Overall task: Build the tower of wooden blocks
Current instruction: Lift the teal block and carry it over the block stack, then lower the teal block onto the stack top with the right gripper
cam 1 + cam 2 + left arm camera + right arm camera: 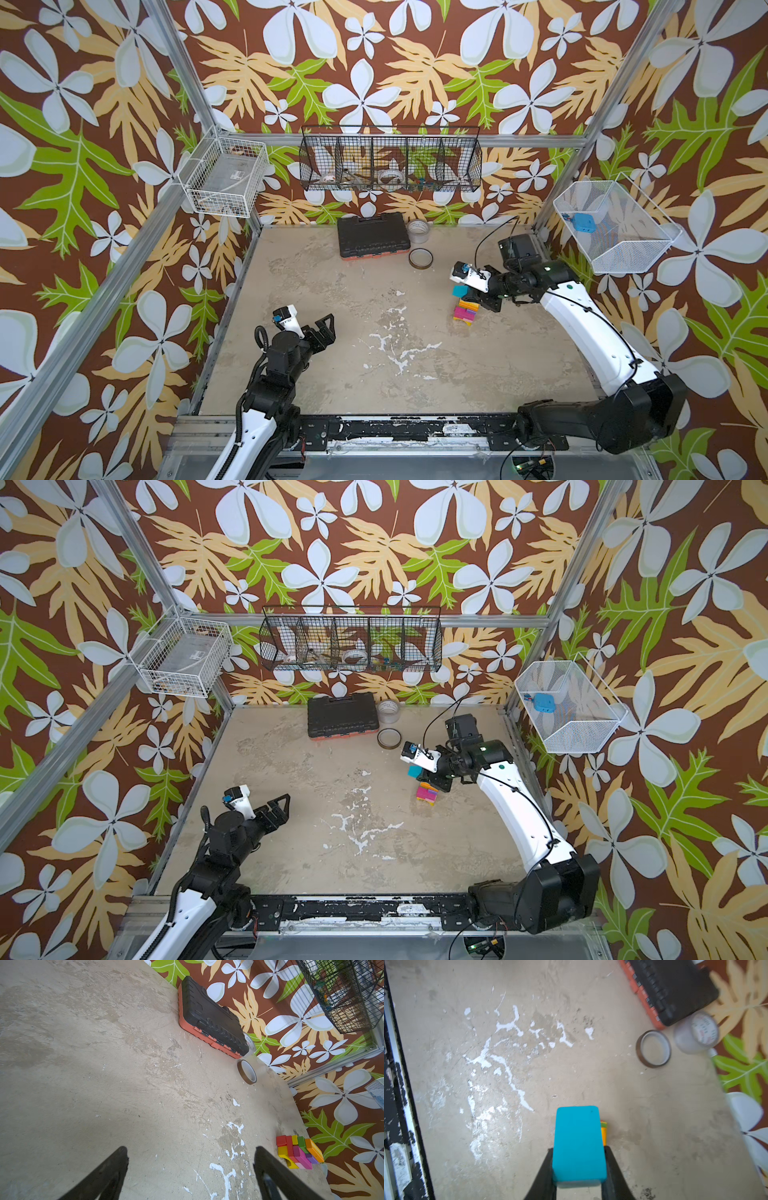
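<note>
Pinching one teal block [578, 1142] over one tower [466, 312].

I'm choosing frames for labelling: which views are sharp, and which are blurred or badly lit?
Right wrist view: the teal block in the right gripper is fairly crisp, the black tool case beyond is smeared. Left wrist view: sharp, the tower clear; the fingers of the left gripper are dark and soft-edged. Both top views: even light, no glare.

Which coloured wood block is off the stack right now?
The teal rectangular wood block, clamped in the right gripper; the others sit stacked in the multicoloured tower.
</note>
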### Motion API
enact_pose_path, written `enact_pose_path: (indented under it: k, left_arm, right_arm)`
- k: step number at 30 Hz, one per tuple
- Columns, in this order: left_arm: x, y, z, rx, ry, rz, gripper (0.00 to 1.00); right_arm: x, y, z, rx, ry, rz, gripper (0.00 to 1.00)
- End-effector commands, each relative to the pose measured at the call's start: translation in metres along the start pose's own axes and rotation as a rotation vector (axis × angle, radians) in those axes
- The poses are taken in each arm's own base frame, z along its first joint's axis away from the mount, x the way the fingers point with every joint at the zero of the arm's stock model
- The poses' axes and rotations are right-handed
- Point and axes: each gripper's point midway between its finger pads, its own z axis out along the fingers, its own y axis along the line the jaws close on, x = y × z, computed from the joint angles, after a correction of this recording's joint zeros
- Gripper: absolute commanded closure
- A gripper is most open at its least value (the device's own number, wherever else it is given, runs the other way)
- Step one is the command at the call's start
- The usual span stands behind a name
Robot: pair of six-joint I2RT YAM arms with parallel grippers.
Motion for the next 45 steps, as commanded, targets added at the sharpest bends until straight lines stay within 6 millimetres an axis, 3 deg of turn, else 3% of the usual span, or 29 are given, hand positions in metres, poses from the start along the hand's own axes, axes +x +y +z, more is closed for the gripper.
enact_pose_path:
  k: [1,4,13,19,31,45]
  left_arm:
    - [-0.003,-0.003,0.000,0.012,-0.015,0.006,0.05]
    - [-0.003,-0.002,0.000,0.012,-0.015,0.004,0.05]
    - [-0.004,-0.003,0.000,0.011,-0.017,0.004,0.05]
    - [-0.004,-0.002,0.000,0.008,-0.018,0.003,0.05]
    - [-0.004,-0.002,0.000,0.008,-0.021,0.003,0.05]
    - [-0.004,-0.001,0.000,0.007,-0.019,0.005,0.04]
  right_arm:
    - [0.022,0.011,0.010,-0.050,0.102,0.001,1.00]
    - [0.029,0.015,0.014,-0.073,0.124,-0.012,1.00]
    - [0.048,-0.001,0.032,-0.051,0.235,0.025,1.00]
    - [0.050,-0.021,0.034,-0.004,0.241,0.051,0.97]
    - [0.059,-0.031,0.056,-0.032,0.266,0.084,0.91]
    - [0.066,-0.035,0.063,-0.040,0.280,0.112,0.80]
